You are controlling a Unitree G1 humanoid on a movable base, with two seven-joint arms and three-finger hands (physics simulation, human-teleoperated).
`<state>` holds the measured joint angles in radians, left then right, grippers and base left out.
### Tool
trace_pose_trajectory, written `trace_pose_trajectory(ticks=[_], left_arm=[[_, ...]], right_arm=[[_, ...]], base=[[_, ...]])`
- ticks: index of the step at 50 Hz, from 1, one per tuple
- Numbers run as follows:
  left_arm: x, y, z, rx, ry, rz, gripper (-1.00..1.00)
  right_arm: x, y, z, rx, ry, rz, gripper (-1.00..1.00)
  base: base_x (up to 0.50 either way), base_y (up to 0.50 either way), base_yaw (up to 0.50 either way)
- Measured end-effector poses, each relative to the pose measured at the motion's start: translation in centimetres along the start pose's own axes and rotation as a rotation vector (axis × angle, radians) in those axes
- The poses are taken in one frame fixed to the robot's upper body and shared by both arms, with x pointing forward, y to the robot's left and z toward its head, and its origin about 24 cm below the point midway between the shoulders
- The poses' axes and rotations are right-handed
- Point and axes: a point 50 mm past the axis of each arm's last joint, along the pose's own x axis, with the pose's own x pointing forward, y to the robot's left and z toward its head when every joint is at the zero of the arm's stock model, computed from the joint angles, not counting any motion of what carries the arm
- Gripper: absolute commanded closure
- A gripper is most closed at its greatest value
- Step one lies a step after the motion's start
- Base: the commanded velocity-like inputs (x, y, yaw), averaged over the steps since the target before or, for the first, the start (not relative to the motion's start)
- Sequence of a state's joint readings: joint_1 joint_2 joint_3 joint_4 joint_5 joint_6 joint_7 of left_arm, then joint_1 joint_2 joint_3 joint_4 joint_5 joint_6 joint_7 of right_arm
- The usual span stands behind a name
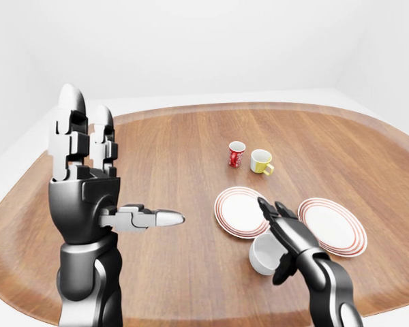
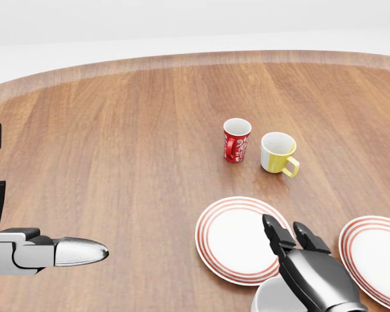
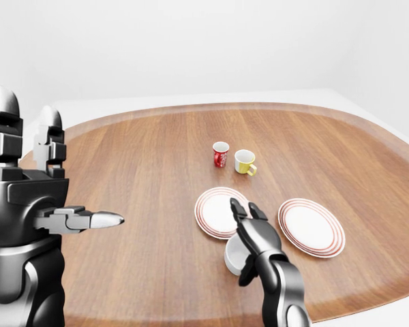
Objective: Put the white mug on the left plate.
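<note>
The white mug (image 1: pixel 261 254) sits on the wooden table (image 1: pixel 177 150) just below the left plate (image 1: pixel 237 212), a white plate with red rings; only the mug's rim (image 2: pixel 265 301) shows at the bottom edge of the head view. My right hand (image 1: pixel 273 240) lies over the mug's right side. Its fingers (image 1: pixel 267 207) stretch straight out toward the plate and its thumb hangs below the mug, so the hand is open. My left hand (image 1: pixel 120 165) is raised at the left, open and holding nothing, with its fingers upright and its thumb pointing right.
A second red-ringed plate (image 1: pixel 334 225) lies to the right of the first. Farther up the table stand a red patterned mug (image 1: pixel 236 154) and a yellow mug (image 1: pixel 260 161), side by side. The table's curved edge runs behind the red and yellow mugs.
</note>
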<state>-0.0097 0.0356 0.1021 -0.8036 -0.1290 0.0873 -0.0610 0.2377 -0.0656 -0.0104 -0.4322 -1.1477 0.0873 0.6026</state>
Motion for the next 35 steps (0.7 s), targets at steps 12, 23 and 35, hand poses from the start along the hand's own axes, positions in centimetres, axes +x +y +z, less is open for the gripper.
trace_pose_trajectory(ticks=[12, 23, 35], left_arm=[[0.0, 0.0, 0.0, -0.001, 0.001, -0.001, -1.0], [0.0, 0.0, -0.1, -0.001, 0.003, -0.001, -1.0], [0.0, 0.0, -0.1, 0.0, 0.004, 0.0, -1.0]], right_arm=[[0.5, -0.2, -0.2, -0.01, 0.009, -0.003, -1.0], [1.0, -0.3, -0.3, -0.028, 0.02, -0.011, -1.0], [1.2, 0.5, -0.5, -0.056, 0.038, -0.037, -1.0]], base=[[0.0, 0.0, 0.0], [0.0, 0.0, 0.0], [0.0, 0.0, 0.0]])
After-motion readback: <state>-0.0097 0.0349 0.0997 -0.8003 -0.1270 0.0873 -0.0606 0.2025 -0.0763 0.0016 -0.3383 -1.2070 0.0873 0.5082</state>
